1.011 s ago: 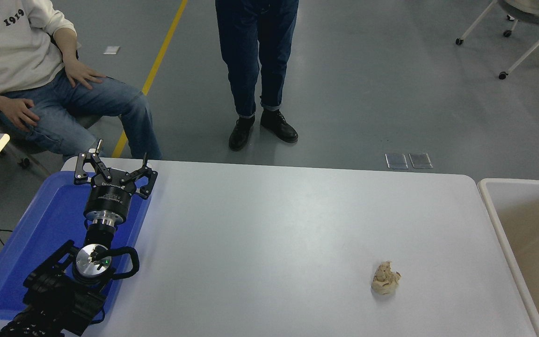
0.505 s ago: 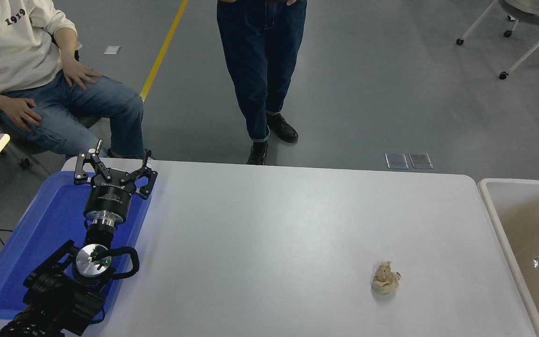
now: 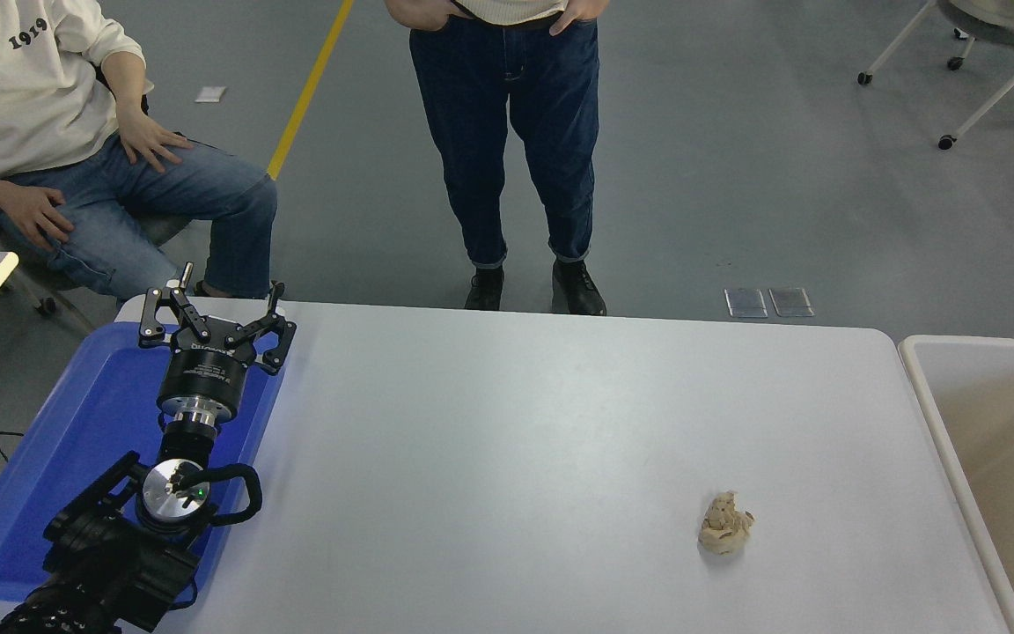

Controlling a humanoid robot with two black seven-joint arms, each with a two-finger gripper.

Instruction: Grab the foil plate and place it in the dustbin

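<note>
The left hand (image 3: 212, 310) is parked at the desk's eight o'clock corner, hovering over a blue tray (image 3: 76, 431), its fingers spread wide and gripping nothing. The right hand is out of view. On the white desk (image 3: 507, 440), toward four o'clock, sits a small beige wad (image 3: 725, 523), well apart from the left hand. At three o'clock, just beside the desk's edge, stands the bin (image 3: 921, 352), showing an off-white rim and a tan inside; no foil plate can be seen. At twelve o'clock a person in dark jeans (image 3: 516, 132) stands at the far edge; at ten o'clock another person (image 3: 58, 132) sits.
</note>
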